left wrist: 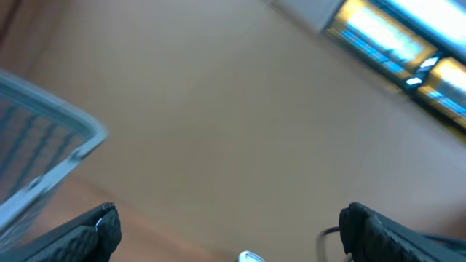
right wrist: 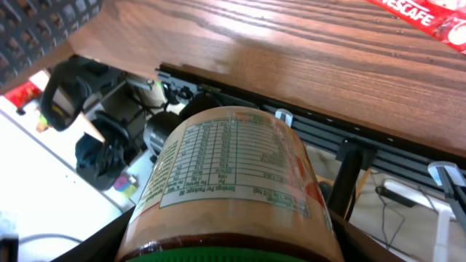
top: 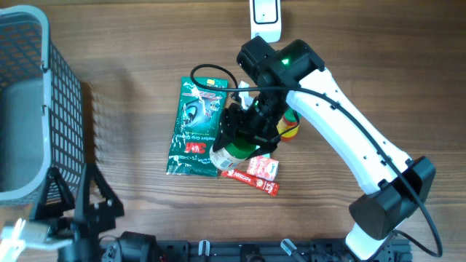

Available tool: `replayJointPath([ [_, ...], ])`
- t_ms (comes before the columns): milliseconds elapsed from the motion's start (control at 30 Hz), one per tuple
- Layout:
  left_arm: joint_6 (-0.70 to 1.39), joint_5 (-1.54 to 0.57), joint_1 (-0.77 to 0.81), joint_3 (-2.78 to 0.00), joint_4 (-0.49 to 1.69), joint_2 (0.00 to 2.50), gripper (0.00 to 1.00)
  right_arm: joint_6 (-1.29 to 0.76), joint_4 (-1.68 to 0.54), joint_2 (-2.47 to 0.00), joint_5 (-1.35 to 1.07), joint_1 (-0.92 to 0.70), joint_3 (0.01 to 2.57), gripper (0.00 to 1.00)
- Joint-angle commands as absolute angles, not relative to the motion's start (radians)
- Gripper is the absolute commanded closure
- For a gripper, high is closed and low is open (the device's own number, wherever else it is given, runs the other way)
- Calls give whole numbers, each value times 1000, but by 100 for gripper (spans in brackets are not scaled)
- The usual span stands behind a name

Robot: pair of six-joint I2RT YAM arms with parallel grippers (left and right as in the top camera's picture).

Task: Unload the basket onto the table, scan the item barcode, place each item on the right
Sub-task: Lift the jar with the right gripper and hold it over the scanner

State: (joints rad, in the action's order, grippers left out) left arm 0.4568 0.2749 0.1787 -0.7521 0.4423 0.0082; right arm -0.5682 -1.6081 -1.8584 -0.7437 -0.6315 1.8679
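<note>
- The right end effector (top: 244, 132) is seen partly closed, its jaws set against the two sides of a jar (right wrist: 233, 175) with a green lid; the jar is judged to be gripped; it has been raised off the table (top: 131, 44).
- In the right wrist view the jar fills the space between the jaws, with a printed nutrition panel turned up toward the camera; no barcode can be made out on the side shown.
- Just beside the held jar, on the side toward the other arm, a green packet (top: 193, 124) is lying flat; red sachets (top: 251, 178) lie close by on the side toward the arm bases; both are untouched.
- Well beyond the right end effector, at the far edge of the table, a white device (top: 264, 18) is seen; it may be the scanner, though this cannot be confirmed.
- The left end effector (left wrist: 229, 225) is held fully open with nothing between its jaws; it is well apart from the jar, near a wire basket (top: 29, 87).
- Progress is judged as early: the item appears to have been picked; the barcode has not yet been found or presented, so turning and scanning are left.
</note>
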Motion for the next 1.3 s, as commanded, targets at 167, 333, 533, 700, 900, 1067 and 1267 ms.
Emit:
replayJointPath([
  [167,476,112,186,-323,386,9,0,-445,-1608,-1842,-770,-631,1873,42],
  [333,477,112,186,-228,410,9,0,-445,-1608,-1842,-659,-631,1873,40],
  [533,476,112,186,-228,611,9,0,-485,-1462,-1842,-263,-566,1873,44],
  [700,476,112,186,-228,731,9,0,-505,-1149,-1842,-30,-478,1873,45],
  [900,476,112,186,-228,768,9,0,-526,-667,-1923,275,-476,1841,46],
  [1067,476,112,186,-228,769,9,0,-601,-344,-2164,482,-477,1842,47],
  [1267,476,112,186,-228,768,9,0,-440,18,-2272,614,-472,1842,47],
])
